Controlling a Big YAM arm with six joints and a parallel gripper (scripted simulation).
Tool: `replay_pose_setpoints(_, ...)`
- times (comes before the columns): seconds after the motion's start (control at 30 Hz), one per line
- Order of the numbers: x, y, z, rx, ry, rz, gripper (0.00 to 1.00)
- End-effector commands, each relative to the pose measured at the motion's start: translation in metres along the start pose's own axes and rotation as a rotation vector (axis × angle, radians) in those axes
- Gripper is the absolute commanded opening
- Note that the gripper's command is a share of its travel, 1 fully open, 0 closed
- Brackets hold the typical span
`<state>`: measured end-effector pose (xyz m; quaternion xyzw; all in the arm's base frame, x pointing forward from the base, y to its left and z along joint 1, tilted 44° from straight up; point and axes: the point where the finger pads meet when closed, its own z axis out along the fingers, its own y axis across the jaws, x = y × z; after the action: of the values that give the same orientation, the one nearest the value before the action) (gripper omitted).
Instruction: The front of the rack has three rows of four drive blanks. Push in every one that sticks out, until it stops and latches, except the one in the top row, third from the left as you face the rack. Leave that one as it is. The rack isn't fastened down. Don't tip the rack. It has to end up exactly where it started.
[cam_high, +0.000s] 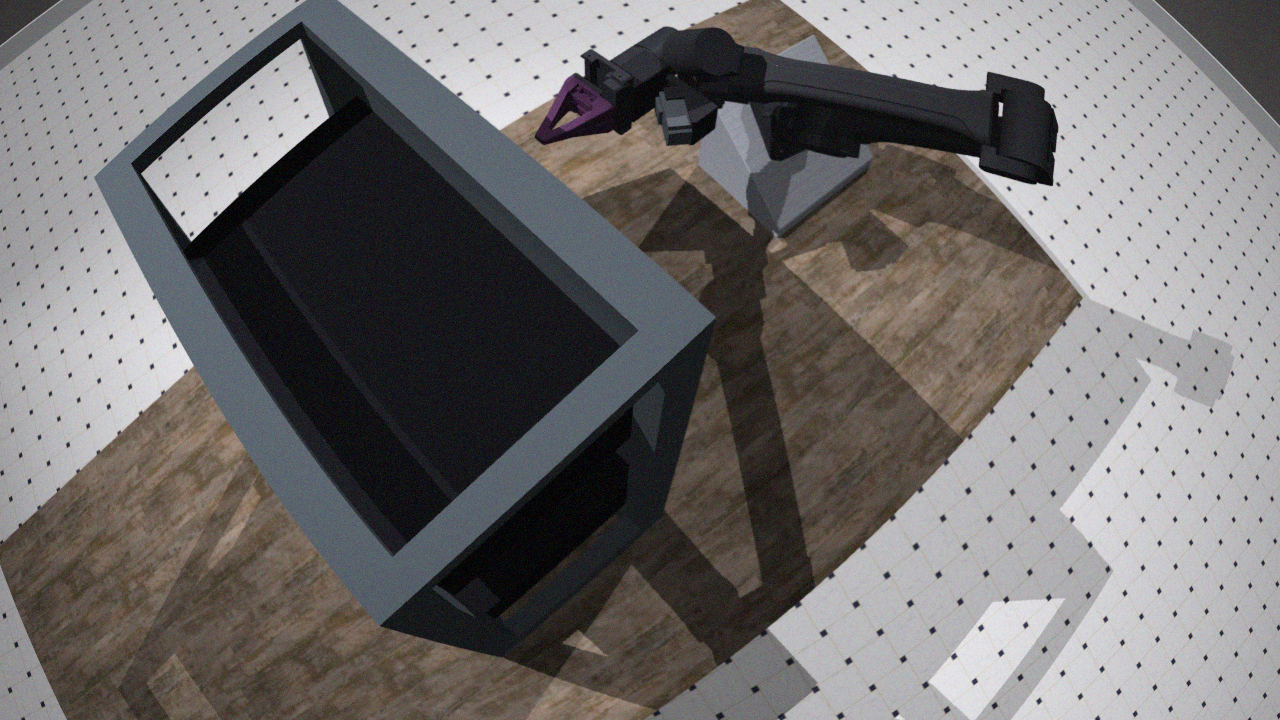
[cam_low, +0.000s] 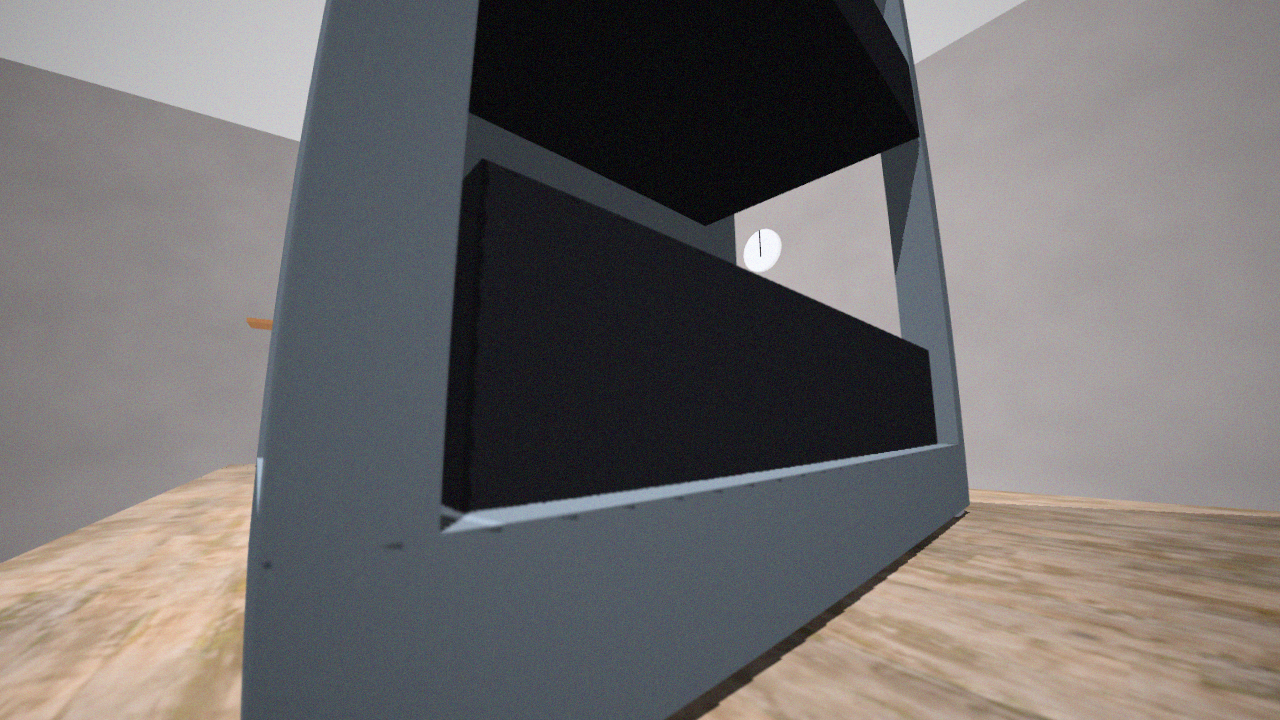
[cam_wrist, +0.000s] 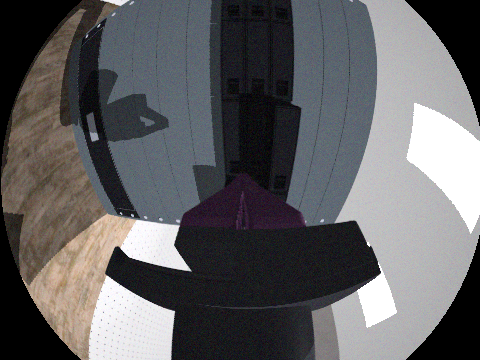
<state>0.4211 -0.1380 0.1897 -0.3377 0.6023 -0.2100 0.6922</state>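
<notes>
The tall grey rack (cam_high: 572, 232) (cam_low: 358, 358) (cam_wrist: 167, 60) stands upright on the wooden table (cam_high: 850, 358). In the wrist view its front fills the frame, with a dark band of drive blanks (cam_wrist: 256, 40) down the middle. The blanks nearest me (cam_wrist: 267, 134) look raised out of the front; I cannot tell their rows and places. My purple gripper (cam_high: 547, 132) (cam_wrist: 242, 182) is shut and empty. It points at the front of the rack from a short way off and does not touch it. The exterior view shows only the rack from low down, with no gripper.
The arm's grey base (cam_high: 787, 188) stands on the table behind the gripper, and the elbow (cam_high: 1020, 129) sticks out to the right. Dark shelves (cam_low: 671, 376) fill the rack's inside. White dotted floor (cam_high: 1118, 268) surrounds the table.
</notes>
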Motion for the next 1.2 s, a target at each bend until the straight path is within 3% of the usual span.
replay_pose_setpoints(0.0,0.016,-0.023,0.006,0.040,-0.010,-0.024,0.00)
replay_pose_setpoints(0.33,0.087,-0.009,-0.008,0.035,-0.004,-0.023,0.00)
replay_pose_setpoints(0.67,0.119,-0.002,-0.015,0.034,-0.002,-0.022,0.00)
replay_pose_setpoints(0.8,0.105,-0.004,-0.006,0.027,-0.032,-0.043,0.00)
replay_pose_setpoints(0.97,0.116,0.008,0.005,0.007,-0.009,0.002,0.00)
replay_pose_setpoints(1.17,0.115,0.009,0.054,0.007,-0.010,-0.018,0.00)
